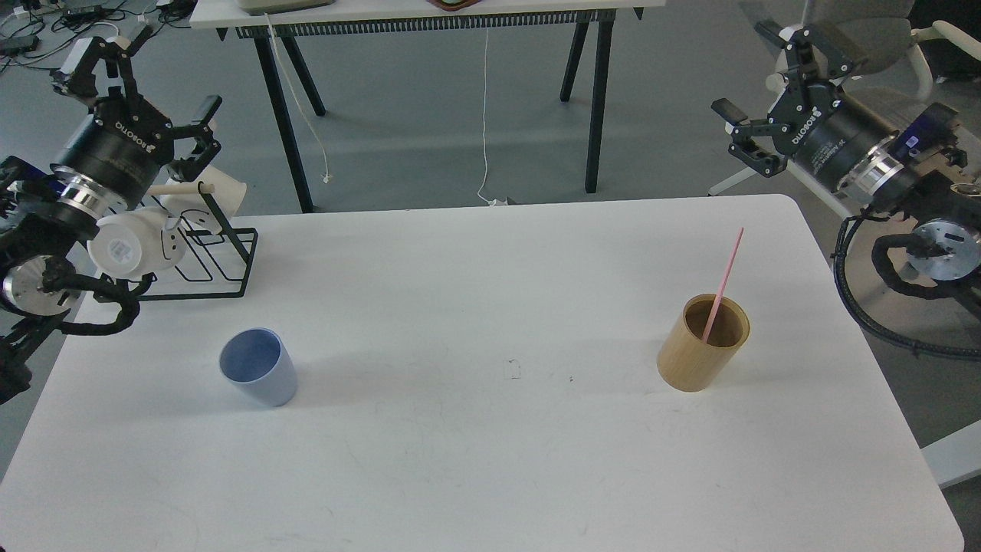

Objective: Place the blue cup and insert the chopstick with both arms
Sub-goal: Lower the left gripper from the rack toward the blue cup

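The blue cup point(258, 366) stands upright and empty on the white table point(490, 460), at the left. The pink-red chopstick point(723, 284) leans inside a tan wooden cylinder point(703, 342) at the right, its upper end sticking out. My left gripper point(142, 73) is open and empty, raised off the table's far left corner, well above and behind the cup. My right gripper point(759, 73) is open and empty, raised beyond the table's far right corner, well above the cylinder.
A black wire rack point(207, 257) with white mugs point(130, 245) stands at the table's far left corner, under my left arm. A second table point(429, 15) stands behind. A chair point(874, 46) is behind my right arm.
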Tool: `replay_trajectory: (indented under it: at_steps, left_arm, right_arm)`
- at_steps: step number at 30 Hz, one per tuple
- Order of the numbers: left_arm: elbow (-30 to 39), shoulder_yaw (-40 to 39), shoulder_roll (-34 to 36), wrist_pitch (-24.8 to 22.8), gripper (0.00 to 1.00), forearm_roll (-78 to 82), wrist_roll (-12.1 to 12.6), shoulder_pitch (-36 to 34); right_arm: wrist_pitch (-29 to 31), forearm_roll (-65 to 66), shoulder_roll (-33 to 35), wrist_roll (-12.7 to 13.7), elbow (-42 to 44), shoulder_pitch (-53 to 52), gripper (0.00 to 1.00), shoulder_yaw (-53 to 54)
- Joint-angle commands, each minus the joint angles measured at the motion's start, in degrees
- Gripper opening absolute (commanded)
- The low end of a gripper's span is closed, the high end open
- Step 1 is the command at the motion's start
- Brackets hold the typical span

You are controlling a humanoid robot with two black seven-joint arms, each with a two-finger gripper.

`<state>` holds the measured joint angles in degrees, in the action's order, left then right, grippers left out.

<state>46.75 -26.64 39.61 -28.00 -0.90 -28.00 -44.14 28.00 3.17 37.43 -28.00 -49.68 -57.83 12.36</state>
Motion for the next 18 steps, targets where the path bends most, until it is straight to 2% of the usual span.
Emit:
replay_trajectory:
  at_steps: [1,5,8,13,15,18]
  left_arm:
    - [-0.78,0.09,-1.73,0.0,1.0,1.08,0.0,-0.24]
    - [2.29,-0.34,-0.77,0.0,1.0,2.4,0.0,-0.6]
    - [7.81,-0.43,4.05,0.0,1.0,5.45,0.0,-1.56]
    - [20.55,0.36,14.59,0.0,1.0,26.43,0.0,-5.87]
    - [25.3,3.33,20.03,0.0,1.0,35.92,0.0,-6.57]
    - [28.48,11.15,25.85,0.0,1.0,46.13,0.0,-9.03]
  right_arm:
    - [0.0,0.0,-0.08,0.0,0.02,0.0,1.0,0.12]
    - [0.0,0.0,-0.08,0.0,0.02,0.35,1.0,-0.05]
    - [0.0,0.0,0.01,0.0,0.11,0.53,1.0,-0.05]
    - [0.0,0.0,0.1,0.0,1.42,0.53,1.0,0.38]
    - [0.0,0.0,0.1,0.0,2.56,0.53,1.0,0.56]
    - [0.0,0.0,0.01,0.0,4.58,0.7,1.0,1.18]
